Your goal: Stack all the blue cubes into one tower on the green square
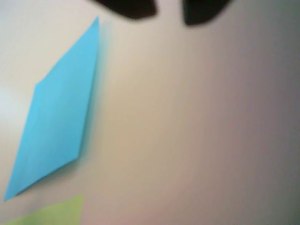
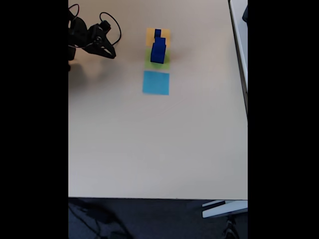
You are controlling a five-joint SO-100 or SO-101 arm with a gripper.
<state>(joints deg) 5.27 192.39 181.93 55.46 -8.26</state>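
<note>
Fixed view shows the blue cubes [image 2: 158,49] stacked on the green square [image 2: 157,61] near the top middle, the gripper [image 2: 107,51] spread and empty at upper left; they look small, hard and light, best pinched by two flat sides.
</note>
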